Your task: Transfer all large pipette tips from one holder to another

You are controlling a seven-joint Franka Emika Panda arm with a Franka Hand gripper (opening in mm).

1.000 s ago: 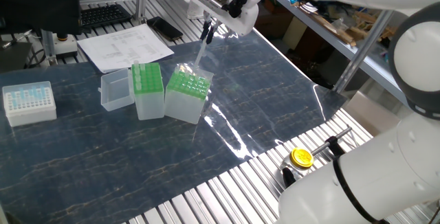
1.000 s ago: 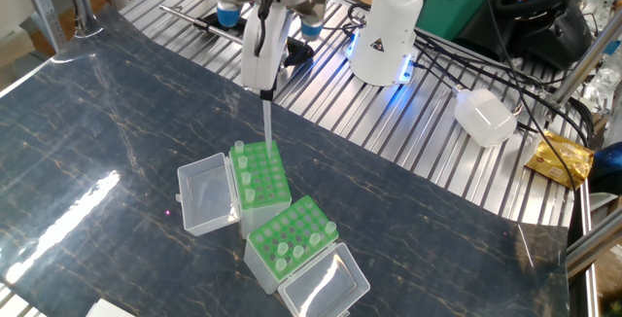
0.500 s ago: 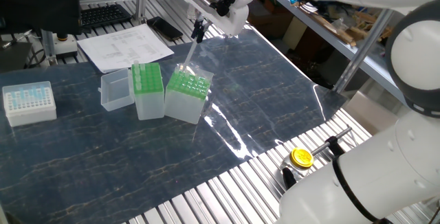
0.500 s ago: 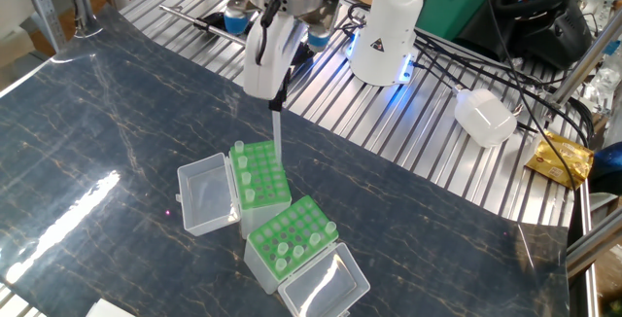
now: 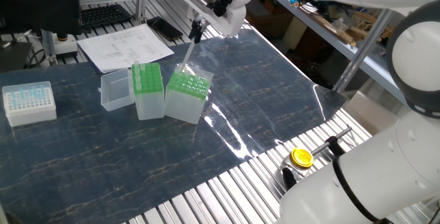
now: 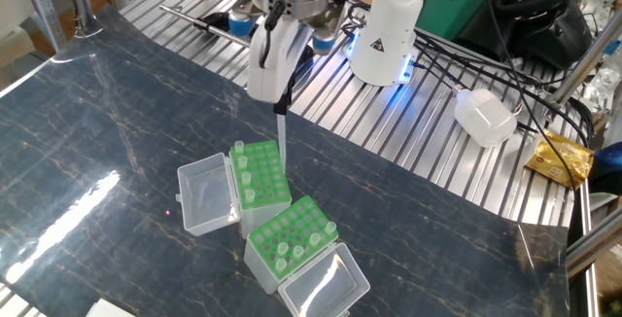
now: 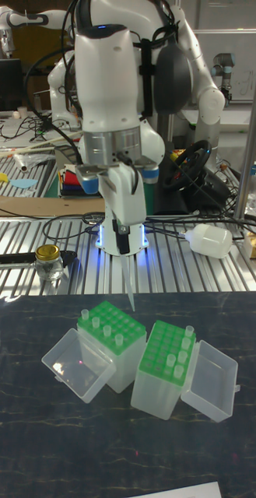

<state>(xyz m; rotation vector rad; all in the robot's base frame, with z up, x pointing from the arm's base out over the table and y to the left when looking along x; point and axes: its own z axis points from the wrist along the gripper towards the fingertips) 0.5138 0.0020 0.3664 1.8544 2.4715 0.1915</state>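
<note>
My gripper (image 5: pixel 195 33) (image 6: pixel 281 106) (image 7: pixel 126 250) is shut on one large pipette tip (image 5: pixel 187 53) (image 6: pixel 281 142) (image 7: pixel 129 284), which hangs point down. Its lower end hovers just above the edge of the wider holder (image 5: pixel 187 93) (image 6: pixel 260 173) (image 7: pixel 108 331), close to the green grid. That holder has a few tips standing in it. The narrower, taller holder (image 5: pixel 148 90) (image 6: pixel 292 239) (image 7: pixel 166 366) stands right beside it with several tips in its rack.
Each green box has its clear lid (image 6: pixel 207 193) (image 6: pixel 326 280) folded open beside it. A white box of pale-blue tips (image 5: pixel 29 102) and papers (image 5: pixel 124 45) lie further off. A yellow-lidded jar (image 7: pixel 46 261) and a white bottle (image 6: pixel 486 118) sit on the metal slats.
The gripper has carried the tip sideways over the wider holder, towards the side where the narrower holder stands. Most of the shift came in the first half second. The boxes have not moved.
</note>
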